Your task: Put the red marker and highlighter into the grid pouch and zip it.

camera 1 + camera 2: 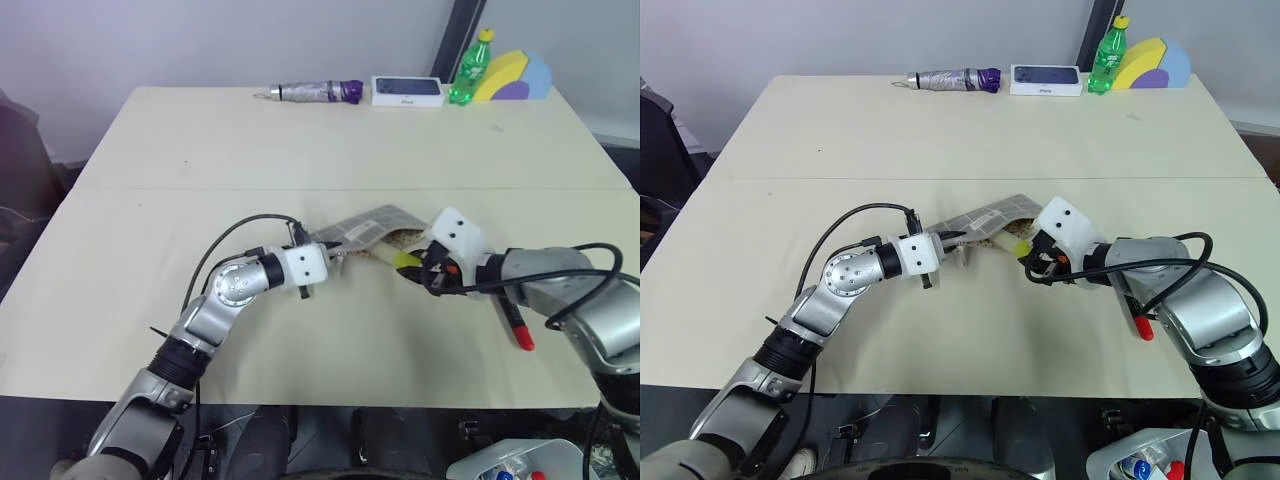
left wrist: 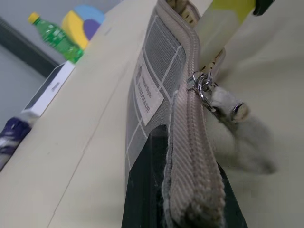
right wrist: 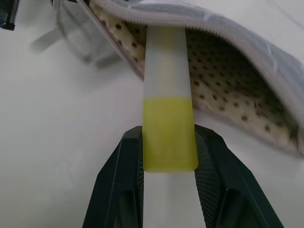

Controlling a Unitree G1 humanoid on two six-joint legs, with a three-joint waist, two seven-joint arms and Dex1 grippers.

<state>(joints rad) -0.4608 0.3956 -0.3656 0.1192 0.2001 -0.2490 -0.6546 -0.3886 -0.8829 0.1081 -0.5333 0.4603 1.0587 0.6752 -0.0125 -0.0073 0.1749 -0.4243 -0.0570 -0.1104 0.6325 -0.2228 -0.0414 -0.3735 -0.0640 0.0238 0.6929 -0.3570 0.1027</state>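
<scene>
The grid pouch [image 1: 365,230] lies mid-table with its near edge lifted and its mouth open, showing a dotted cream lining [image 3: 223,71]. My left gripper [image 1: 333,254] is shut on the pouch's zipper edge [image 2: 190,142] at its left corner. My right gripper [image 3: 168,145] is shut on the yellow end of the highlighter [image 3: 167,118]. The highlighter's pale front end reaches into the pouch's mouth. On the table beside my right forearm lies the red marker [image 1: 518,328], partly hidden by the arm.
A metal zipper pull with a fluffy cord [image 2: 228,107] hangs off the pouch's edge. Along the table's far edge lie a folded umbrella [image 1: 312,92], a white box [image 1: 407,91], a green bottle [image 1: 468,68] and a yellow-and-purple wedge [image 1: 510,78].
</scene>
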